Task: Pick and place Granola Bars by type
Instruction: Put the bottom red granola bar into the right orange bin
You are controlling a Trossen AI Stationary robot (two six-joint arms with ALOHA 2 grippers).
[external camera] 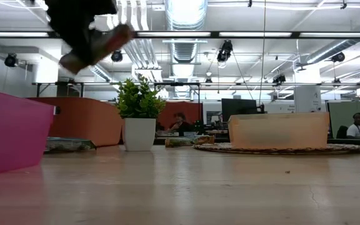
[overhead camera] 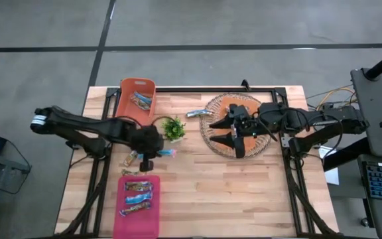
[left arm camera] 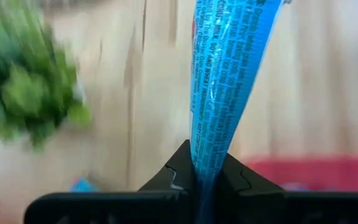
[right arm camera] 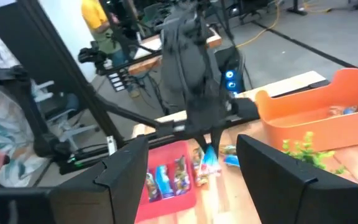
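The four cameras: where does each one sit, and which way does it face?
High: overhead, looking down; both arms, left gripper gripping a bright blue bar.
Low: table height, looking level across; plant, one arm at top.
Left wrist: looks past its fingers at the bar.
Right wrist: open fingers facing the left arm.
Shared: the blue bar.

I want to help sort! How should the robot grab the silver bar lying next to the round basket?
Come straight down and pinch the silver bar across its narrow middle: its right end rests on the basket's rim, but the middle has bare wood on both long sides.
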